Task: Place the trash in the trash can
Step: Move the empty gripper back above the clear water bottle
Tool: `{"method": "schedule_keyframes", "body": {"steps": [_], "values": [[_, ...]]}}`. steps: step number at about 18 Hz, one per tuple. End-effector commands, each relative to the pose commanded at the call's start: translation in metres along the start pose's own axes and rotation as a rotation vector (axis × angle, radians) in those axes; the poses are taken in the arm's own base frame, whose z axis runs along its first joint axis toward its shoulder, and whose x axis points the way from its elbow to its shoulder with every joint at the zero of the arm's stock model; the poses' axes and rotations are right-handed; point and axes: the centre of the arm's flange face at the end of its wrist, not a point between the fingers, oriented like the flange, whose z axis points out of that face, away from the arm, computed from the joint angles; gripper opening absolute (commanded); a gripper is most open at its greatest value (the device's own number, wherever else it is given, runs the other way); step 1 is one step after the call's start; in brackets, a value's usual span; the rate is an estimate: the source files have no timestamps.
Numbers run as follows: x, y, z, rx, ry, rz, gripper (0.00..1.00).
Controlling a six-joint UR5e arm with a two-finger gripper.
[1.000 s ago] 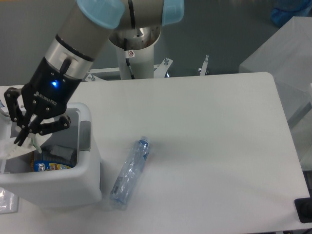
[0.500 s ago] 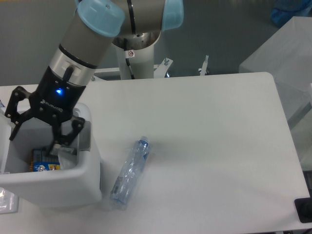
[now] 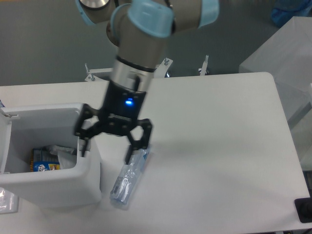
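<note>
Camera view from above shows us a white desk [image 3: 214, 146] with the robot arm [image 3: 139, 58] reaching down over its left half. Our claw [image 3: 108, 150] hangs with its two black fingers [image 3: 134, 144] spread wide apart, and nothing is between them. One finger points down over the right wall of the trash can [image 3: 53, 183]. The other finger points down right at the top end of the bottle [image 3: 127, 178]. That finger does not touch the bottle but hangs well above it. A small blue light glows on the claw's black body.

We see the bottle lying flat on the desk near the front edge, just beside the right side of the trash can. It is clear and crushed, and it lies tilted, with its lower end closer to the front edge. Its upper end is partly hidden behind the claw finger.

We see the trash can sitting at the front left corner of the desk. It is a big white box with a thick rim and round corners. Inside it lies a blue-and-yellow packet [image 3: 45, 163] near the left wall. Next to the packet is a crumpled clear wrapper [image 3: 66, 157], down at the bottom of the can.
</note>
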Motion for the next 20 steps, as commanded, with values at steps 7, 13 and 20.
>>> {"method": "schedule_keyframes", "body": {"steps": [7,13,20], "values": [[-0.055,0.064,0.026,-0.150,-0.166,0.165,1.00],[-0.083,0.136,0.041,-0.314,-0.159,0.452,1.00],[-0.095,0.189,0.065,-0.512,-0.139,0.601,1.00]]}}
